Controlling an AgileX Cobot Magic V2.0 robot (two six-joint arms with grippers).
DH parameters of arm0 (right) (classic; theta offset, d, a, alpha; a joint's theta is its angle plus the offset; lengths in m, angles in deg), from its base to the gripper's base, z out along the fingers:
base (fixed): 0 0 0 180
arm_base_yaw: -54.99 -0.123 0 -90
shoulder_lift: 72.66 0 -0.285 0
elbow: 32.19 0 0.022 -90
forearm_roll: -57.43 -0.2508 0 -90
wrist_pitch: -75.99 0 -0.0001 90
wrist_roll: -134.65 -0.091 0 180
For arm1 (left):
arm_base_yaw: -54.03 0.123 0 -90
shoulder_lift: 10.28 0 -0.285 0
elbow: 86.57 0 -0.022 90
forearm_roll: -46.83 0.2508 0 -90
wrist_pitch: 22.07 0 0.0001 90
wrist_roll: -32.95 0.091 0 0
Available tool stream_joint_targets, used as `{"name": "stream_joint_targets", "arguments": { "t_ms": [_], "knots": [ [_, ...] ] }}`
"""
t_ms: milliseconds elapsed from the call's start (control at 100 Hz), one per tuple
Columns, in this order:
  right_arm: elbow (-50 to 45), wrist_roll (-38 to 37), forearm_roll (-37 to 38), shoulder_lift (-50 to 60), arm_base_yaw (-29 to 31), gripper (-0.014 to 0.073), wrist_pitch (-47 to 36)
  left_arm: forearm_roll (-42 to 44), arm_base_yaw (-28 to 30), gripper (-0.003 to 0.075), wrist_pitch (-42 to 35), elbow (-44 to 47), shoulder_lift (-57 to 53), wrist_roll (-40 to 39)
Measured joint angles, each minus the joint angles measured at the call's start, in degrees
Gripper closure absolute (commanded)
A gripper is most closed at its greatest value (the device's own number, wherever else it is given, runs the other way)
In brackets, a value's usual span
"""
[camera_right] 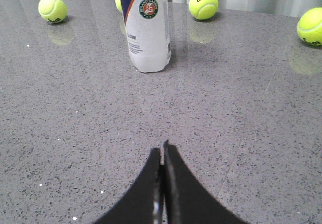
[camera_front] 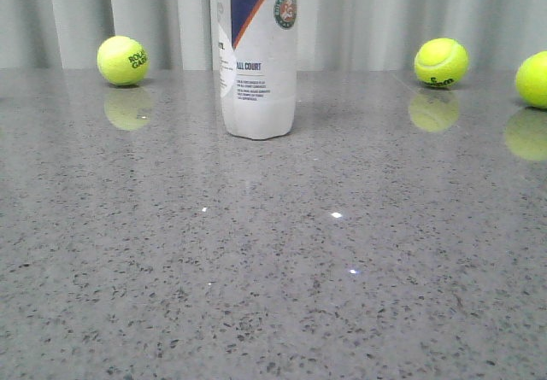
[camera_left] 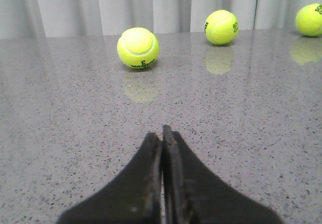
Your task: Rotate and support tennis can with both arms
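The tennis can (camera_front: 254, 55) stands upright at the back middle of the grey table, white below, navy above with an orange stripe and a round green-orange emblem; its top is cut off. It also shows in the right wrist view (camera_right: 147, 27), standing well ahead of my right gripper (camera_right: 162, 151), which is shut and empty over bare table. My left gripper (camera_left: 162, 133) is shut and empty, pointing at tennis balls; the can is out of that view. Neither gripper shows in the front view.
Yellow tennis balls lie on the table: one back left (camera_front: 123, 60), two back right (camera_front: 441, 62) (camera_front: 534, 79). The left wrist view shows three balls (camera_left: 138, 48) (camera_left: 221, 27) (camera_left: 309, 19). A grey curtain (camera_front: 385, 13) hangs behind the table.
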Motion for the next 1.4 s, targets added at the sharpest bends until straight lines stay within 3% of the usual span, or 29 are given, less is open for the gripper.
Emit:
{"name": "stream_joint_targets", "arguments": {
  "t_ms": [240, 620, 880, 1400],
  "knots": [
    [-2.1, 0.0, 0.8, 0.0, 2.2, 0.0655, -4.5, 0.0, 0.0, 0.0738, 0.0, 0.0, 0.0, 0.0],
    [-19.2, -9.8, 14.3, 4.7, 19.0, 0.0655, -29.7, 0.0, 0.0, 0.0738, 0.0, 0.0, 0.0, 0.0],
    [-25.2, -10.3, 15.7, 11.1, 26.2, 0.0655, -29.8, 0.0, 0.0, 0.0738, 0.0, 0.0, 0.0, 0.0],
    [-25.2, -10.4, 16.0, 11.3, 26.5, 0.0655, -27.9, 0.0, 0.0, 0.0738, 0.0, 0.0, 0.0, 0.0]
  ]
}}
